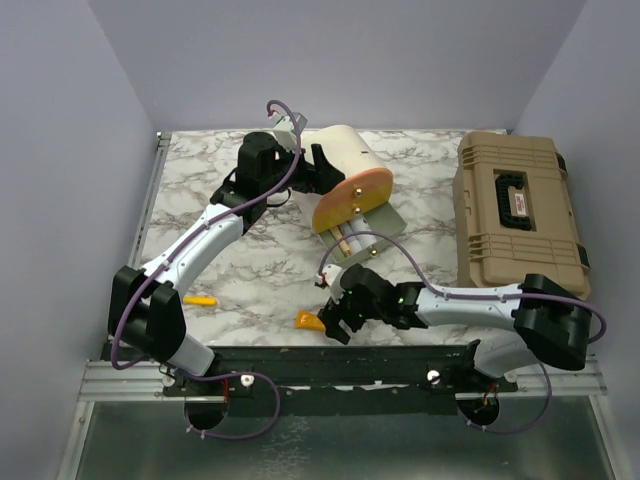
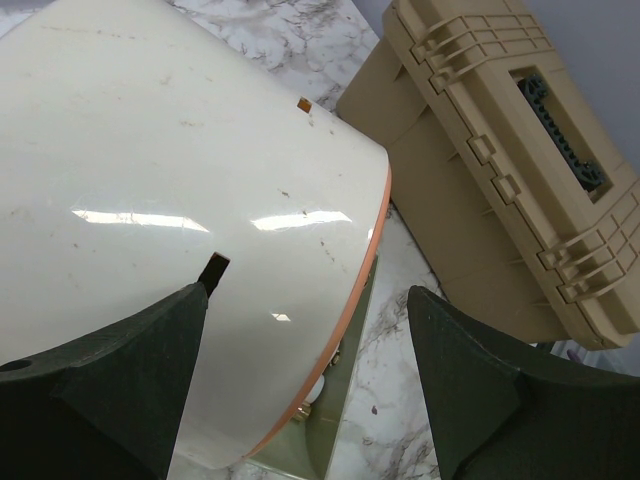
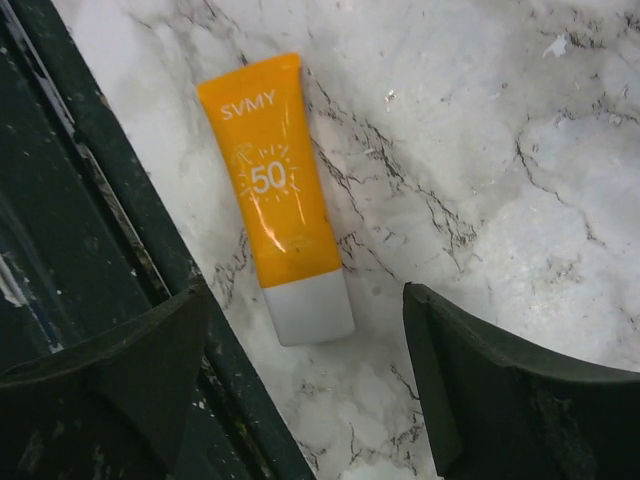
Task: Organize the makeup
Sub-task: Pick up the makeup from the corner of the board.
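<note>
An orange tube point(image 3: 280, 205) with a white cap, marked "SVMY 50", lies flat on the marble by the table's front edge; it also shows in the top view point(image 1: 308, 321). My right gripper point(image 3: 305, 295) is open just above it, with the cap end between the fingers, nearer the left one; it shows in the top view too point(image 1: 335, 317). A yellow pen point(image 1: 200, 299) lies at the front left. My left gripper point(image 1: 310, 170) is open at the back, jaws wide beside the cream-and-orange round case point(image 2: 180, 190), which stands upright with its bottom drawer open. Small whitish and gold tube ends point(image 2: 315, 395) peek out under its rim.
The big tan toolbox point(image 1: 515, 210) stands shut at the right; it fills the upper right of the left wrist view point(image 2: 500, 150). A sage-green drawer sticks out of the case's front. A black rail point(image 3: 90, 230) runs along the front edge beside the tube.
</note>
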Tool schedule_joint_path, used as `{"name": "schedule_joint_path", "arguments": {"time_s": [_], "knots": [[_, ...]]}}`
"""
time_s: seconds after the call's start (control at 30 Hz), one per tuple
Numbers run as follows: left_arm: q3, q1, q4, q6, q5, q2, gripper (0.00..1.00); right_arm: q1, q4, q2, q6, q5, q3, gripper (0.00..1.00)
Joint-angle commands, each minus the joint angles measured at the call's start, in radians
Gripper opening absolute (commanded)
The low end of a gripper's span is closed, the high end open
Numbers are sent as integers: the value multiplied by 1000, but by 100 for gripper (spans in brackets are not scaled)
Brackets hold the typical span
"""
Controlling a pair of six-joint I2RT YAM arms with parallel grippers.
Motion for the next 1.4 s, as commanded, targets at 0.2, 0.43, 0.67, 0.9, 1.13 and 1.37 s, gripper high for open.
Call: {"name": "schedule_joint_path", "arguments": {"time_s": [0.2,0.43,0.67,0.9,1.13,1.37], "knots": [[-34,-3,-27,-2,-1,-5,84,8,-122,148,-65,-42,118,73],[-29,-3,-27,2,-6,-7,84,19,-201,235,-55,31,194,65],[-31,-2,-27,3,-2,-8,84,22,-272,268,-3,50,219,42],[-25,-2,-26,3,-1,-5,84,21,-234,190,62,93,231,28],[-22,-3,-26,1,9,5,84,21,-164,76,127,167,231,22],[-25,-3,-26,2,1,-4,84,21,-178,-56,192,388,211,27]]}}
